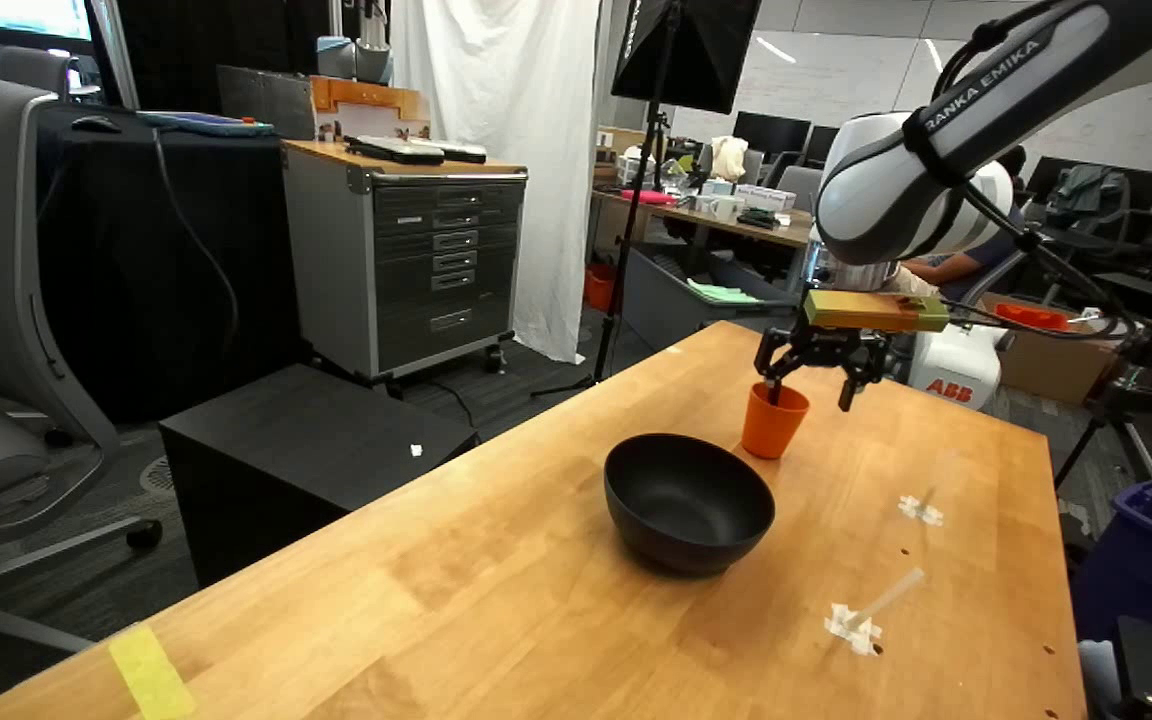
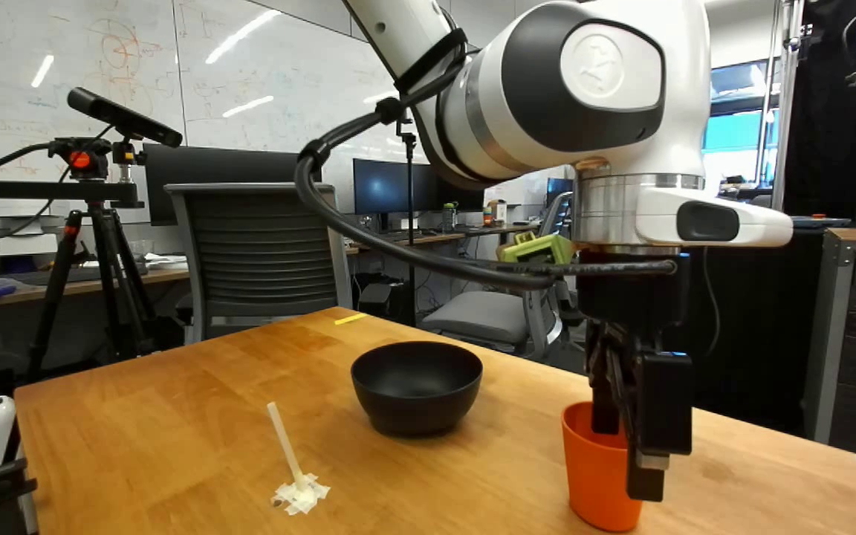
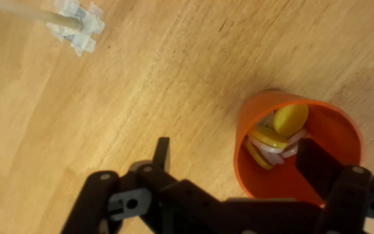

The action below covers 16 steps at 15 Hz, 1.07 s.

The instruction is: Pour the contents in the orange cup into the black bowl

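Note:
The orange cup stands upright on the table, seen in both exterior views (image 1: 770, 432) (image 2: 596, 479) and the wrist view (image 3: 255, 103). Yellow and pale round pieces (image 3: 269, 136) lie inside it. My gripper is open, with its fingers wide apart (image 3: 234, 143); it also shows in both exterior views (image 1: 810, 398) (image 2: 626, 457). One finger reaches into the cup's mouth and the other hangs outside the cup. I cannot tell whether either finger touches the wall. The black bowl stands upright near the cup in both exterior views (image 1: 688, 550) (image 2: 417, 409); it is out of the wrist view.
Pale sticks are taped upright to the wooden table (image 1: 496, 620); one (image 1: 886, 597) also shows near the bowl in an exterior view (image 2: 284, 442). A taped stick (image 3: 44, 18) shows in the wrist view. A yellow tape strip (image 1: 151, 670) lies at the table's edge.

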Each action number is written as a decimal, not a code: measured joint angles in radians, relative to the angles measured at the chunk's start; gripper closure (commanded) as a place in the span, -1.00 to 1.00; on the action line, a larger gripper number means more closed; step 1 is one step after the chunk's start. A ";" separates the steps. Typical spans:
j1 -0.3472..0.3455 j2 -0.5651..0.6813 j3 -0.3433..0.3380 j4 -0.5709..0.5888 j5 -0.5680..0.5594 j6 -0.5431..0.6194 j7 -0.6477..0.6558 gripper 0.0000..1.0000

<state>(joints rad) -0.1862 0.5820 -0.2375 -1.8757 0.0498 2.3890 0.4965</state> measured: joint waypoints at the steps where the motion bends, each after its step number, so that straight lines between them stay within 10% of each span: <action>1: 0.000 0.005 0.000 0.003 0.000 0.001 0.004 -0.75; 10: 0.004 0.040 -0.009 0.037 0.000 0.002 0.049 0.74; 16: 0.018 0.049 -0.016 0.051 0.000 0.021 0.094 0.86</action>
<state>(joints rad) -0.1685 0.6308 -0.2540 -1.8251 0.0499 2.4101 0.5908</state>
